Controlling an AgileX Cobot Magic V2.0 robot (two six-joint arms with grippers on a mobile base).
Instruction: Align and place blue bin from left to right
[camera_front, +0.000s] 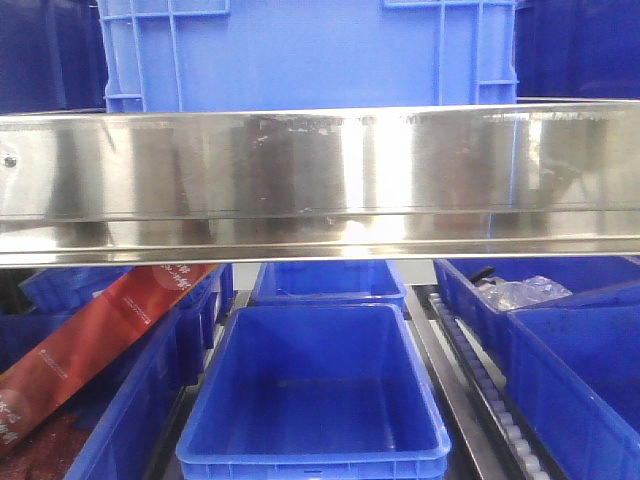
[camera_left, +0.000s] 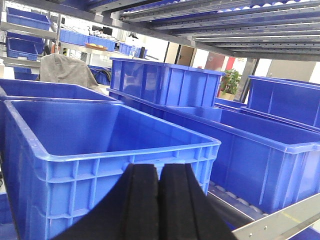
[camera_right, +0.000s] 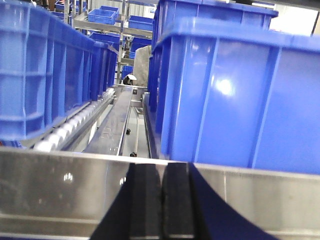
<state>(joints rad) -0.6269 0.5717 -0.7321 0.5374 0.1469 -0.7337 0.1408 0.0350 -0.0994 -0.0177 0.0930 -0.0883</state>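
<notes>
Each wrist view shows only the tip of a claw. The left claw has two matte black, flat-faced fingers widening toward the base. The right claw looks identical: black, smooth, unmarked.

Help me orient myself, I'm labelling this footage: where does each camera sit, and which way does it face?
Exterior front-facing: level with the steel shelf rail, facing the rack; the blue bin above, an empty bin below; no robot parts show.
Left wrist-mounted: behind the shut left claw, looking over the blue bin's open top.
Right wrist-mounted: behind the shut right claw, facing along the roller lane beside the bin wall.
Shared: the front and right wrist views both show the steel rail.
</notes>
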